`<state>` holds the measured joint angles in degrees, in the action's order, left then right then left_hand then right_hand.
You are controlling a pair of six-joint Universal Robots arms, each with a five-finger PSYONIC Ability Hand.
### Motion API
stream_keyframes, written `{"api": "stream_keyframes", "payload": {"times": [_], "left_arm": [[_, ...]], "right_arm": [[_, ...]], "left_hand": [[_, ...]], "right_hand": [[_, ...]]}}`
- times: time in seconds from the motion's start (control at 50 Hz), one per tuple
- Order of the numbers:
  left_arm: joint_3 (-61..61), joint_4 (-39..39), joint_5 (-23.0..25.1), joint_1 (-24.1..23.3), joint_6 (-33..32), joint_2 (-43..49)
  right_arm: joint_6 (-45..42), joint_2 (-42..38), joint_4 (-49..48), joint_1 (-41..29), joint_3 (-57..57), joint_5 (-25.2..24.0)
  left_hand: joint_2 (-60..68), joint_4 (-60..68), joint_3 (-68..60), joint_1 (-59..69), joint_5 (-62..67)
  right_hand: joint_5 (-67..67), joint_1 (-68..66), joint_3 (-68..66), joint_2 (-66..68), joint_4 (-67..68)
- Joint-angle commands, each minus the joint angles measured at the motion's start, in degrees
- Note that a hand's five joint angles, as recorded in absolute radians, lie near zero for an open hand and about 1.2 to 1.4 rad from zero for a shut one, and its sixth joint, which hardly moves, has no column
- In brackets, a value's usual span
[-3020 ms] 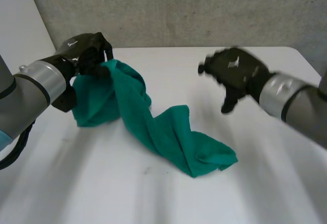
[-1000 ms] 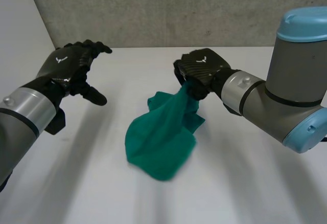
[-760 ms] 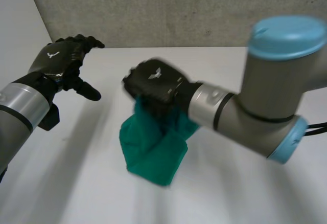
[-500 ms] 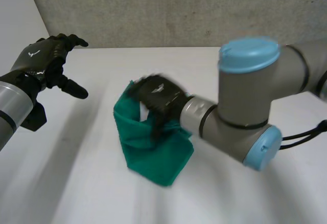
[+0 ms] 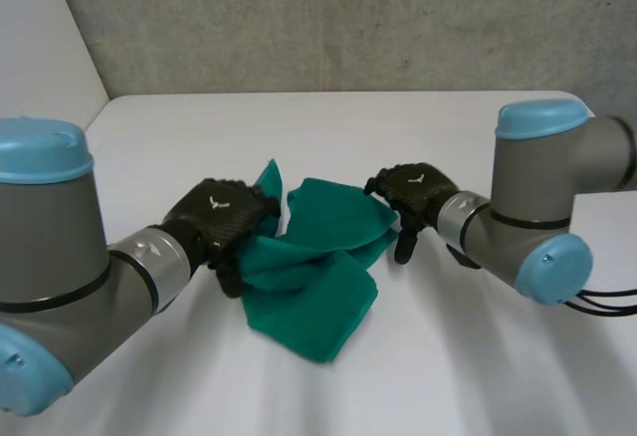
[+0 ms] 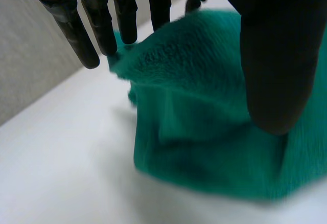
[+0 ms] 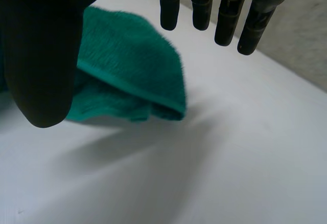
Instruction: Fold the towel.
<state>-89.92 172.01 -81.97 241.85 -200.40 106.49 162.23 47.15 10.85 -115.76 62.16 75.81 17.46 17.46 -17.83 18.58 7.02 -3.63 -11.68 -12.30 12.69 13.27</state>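
The white counter [image 5: 478,356] is filling the head view and is meeting a grey wall [image 5: 348,18] along its 12 o'clock side. The left arm [image 5: 60,257] is reaching in from 8 o'clock and the right arm [image 5: 537,207] from 3 o'clock, both lying low over the counter.

The green towel [image 5: 314,277] is lying bunched near the middle of the counter. One layer is spreading flat toward 6 o'clock, folds are heaping over it, and a small peak is pointing toward 12 o'clock.

The left hand [image 5: 221,215] is sitting at the towel's 9 o'clock edge, and the right hand [image 5: 416,189] is sitting at its 2 o'clock edge.

In the left wrist view, the fingers [image 6: 102,24] are reaching out straight and apart, with their tips at a raised fold of the towel [image 6: 204,121]. The thumb [image 6: 276,65] is standing off over the cloth. Nothing is being clamped, though whether the tips are touching the fold is hard to tell.

In the right wrist view, the fingers [image 7: 227,19] are hanging straight and apart above the bare counter, just beyond a folded corner of the towel [image 7: 127,65]. The thumb [image 7: 43,55] is standing well off over the cloth and is gripping nothing.
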Motion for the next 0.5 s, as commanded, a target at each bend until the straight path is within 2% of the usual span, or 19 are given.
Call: {"api": "stream_keyframes", "payload": {"times": [0.02, 0.1, 0.34, 0.46, 0.5], "left_arm": [[2.99, -1.15, -6.61, 0.2, -3.42, 6.09], [4.75, -0.8, -7.76, 0.2, -3.33, 7.85], [3.79, 6.23, -7.76, 0.2, -3.06, 7.32], [3.79, 7.37, -7.76, 0.38, -2.8, 7.5], [3.79, 7.9, -7.76, 0.81, -2.71, 7.41]], "right_arm": [[5.89, -8.38, -0.91, 0.1, -7.3, -3.04], [9.84, -10.5, -1.88, -0.08, -10.21, -4.35], [14.69, -11.73, -2.94, -0.52, -15.66, -6.47], [15.13, -14.98, -2.85, -0.61, -19.53, -6.47], [15.48, -16.65, -2.85, -0.69, -21.55, -6.21]], "left_hand": [[3.01, 3.01, -2.64, 1.89, 3.44], [22.47, 22.46, -22.09, 21.34, 22.9], [60.17, 60.16, -59.79, 59.05, 60.6], [62.54, 62.54, -62.17, 61.42, 62.98], [62.54, 62.54, -62.17, 61.42, 62.98]], "right_hand": [[-6.03, -7.98, -7.36, 6.97, 6.39], [-9.56, -11.52, -10.9, 10.51, 9.93], [-10.42, -12.37, -11.75, 11.36, 10.78], [-15.95, -17.9, -17.28, 16.89, 16.31], [-24.67, -26.62, -26.0, 25.62, 25.03]]}}
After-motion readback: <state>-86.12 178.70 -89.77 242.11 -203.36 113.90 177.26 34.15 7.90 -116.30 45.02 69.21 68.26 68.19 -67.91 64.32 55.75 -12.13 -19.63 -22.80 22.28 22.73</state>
